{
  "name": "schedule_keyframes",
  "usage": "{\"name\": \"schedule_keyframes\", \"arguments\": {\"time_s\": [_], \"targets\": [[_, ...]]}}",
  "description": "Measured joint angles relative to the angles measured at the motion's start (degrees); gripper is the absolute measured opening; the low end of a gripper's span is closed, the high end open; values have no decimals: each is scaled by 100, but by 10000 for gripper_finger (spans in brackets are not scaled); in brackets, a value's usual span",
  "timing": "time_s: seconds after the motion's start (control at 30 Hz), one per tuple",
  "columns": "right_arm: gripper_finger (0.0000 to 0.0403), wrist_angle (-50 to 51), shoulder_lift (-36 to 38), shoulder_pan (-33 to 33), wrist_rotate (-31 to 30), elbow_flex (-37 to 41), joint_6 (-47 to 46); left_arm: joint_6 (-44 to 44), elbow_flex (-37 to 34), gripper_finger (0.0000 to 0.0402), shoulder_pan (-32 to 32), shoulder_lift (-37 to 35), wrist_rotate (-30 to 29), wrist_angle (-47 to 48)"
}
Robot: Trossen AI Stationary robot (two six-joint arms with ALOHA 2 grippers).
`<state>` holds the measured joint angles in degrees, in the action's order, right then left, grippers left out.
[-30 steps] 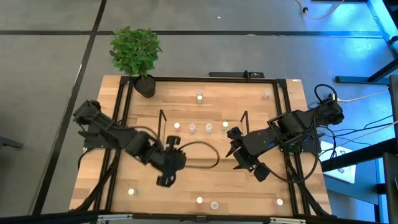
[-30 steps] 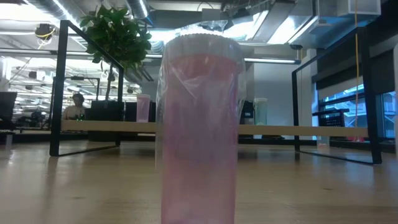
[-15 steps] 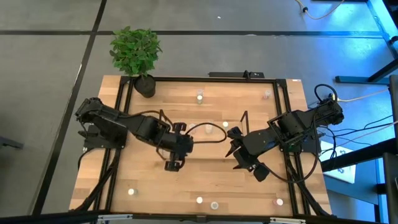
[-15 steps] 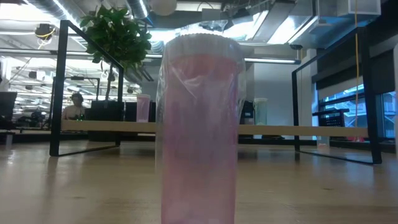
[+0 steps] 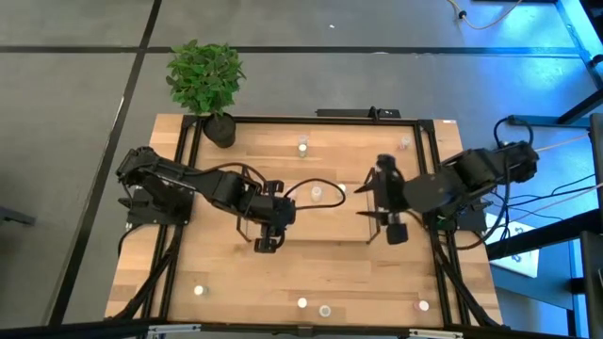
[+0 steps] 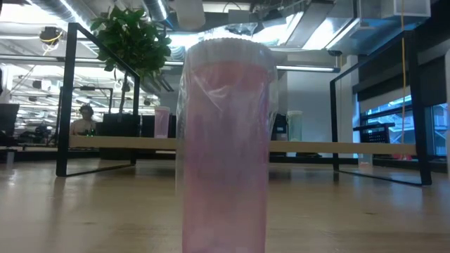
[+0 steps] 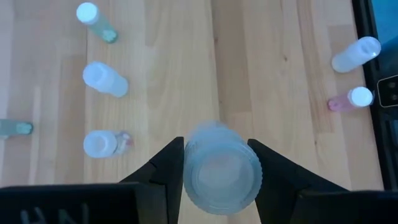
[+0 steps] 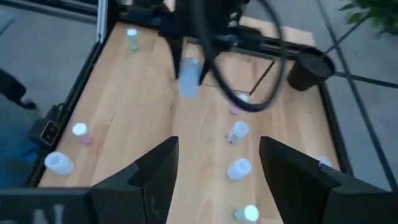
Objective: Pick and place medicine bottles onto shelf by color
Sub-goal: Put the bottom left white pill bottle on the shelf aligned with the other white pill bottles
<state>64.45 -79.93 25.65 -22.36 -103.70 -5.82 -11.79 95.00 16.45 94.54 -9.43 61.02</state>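
Note:
My left gripper [image 5: 266, 235] is over the table's middle, just on the near side of the shelf [image 5: 246, 175], and is shut on a grey-clear medicine bottle [image 7: 222, 177]. That bottle also shows in the right wrist view [image 8: 188, 76]. My right gripper [image 5: 386, 209] hangs open at the shelf's right end, with nothing between its fingers [image 8: 155, 177]. Four bottles [image 5: 317, 192] [image 5: 341, 188] stand upright on the shelf's board. Others stand scattered on the table, among them a green one [image 7: 96, 22] and a pink one [image 7: 351, 99]. My left gripper pinches the grey-clear bottle between its two fingers, one on each side of the upper body [image 7: 189, 168], just below the cap. The fingers slant down from the table's left. The bottle hangs below them, roughly upright and clear of the table [image 8: 188, 84].
A potted plant [image 5: 207, 80] stands at the far left corner. A black frame [image 5: 184, 169] runs round the table. Loose bottles stand along the near edge [image 5: 301, 303] and the far edge [image 5: 302, 146]. One pink bottle [image 6: 225, 140] fills the low view.
My left gripper has swung toward the far edge and the shelf, carrying the bottle, and has nearly stopped. In the last half second my right gripper has risen, rolled and moved toward the far edge, to the shelf's right end.

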Motion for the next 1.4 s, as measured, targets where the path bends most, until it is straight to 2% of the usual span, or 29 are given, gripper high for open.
{"name": "schedule_keyframes", "arguments": {"time_s": [0.13,0.27,0.47,0.63,0.73,0.97,1.4], "targets": [[225,24,274,-1,-165,197,-173,0,0,135,0,0,-7,-58],[225,-504,768,55,-270,1216,-470,37,0,135,0,0,-188,-102],[225,-2160,1578,81,-314,2709,-566,86,-2,135,0,18,-245,-138],[225,-2427,1945,81,-559,3408,-684,304,-7,135,-93,189,-69,-372],[225,-2441,2003,79,-748,3542,-742,499,-7,135,-230,360,113,-437],[225,-2377,2005,79,-757,3552,-697,1108,-7,135,-554,770,210,-630],[225,-2406,2003,79,-752,3552,-729,1314,-7,135,-786,1308,208,-1221]]}}
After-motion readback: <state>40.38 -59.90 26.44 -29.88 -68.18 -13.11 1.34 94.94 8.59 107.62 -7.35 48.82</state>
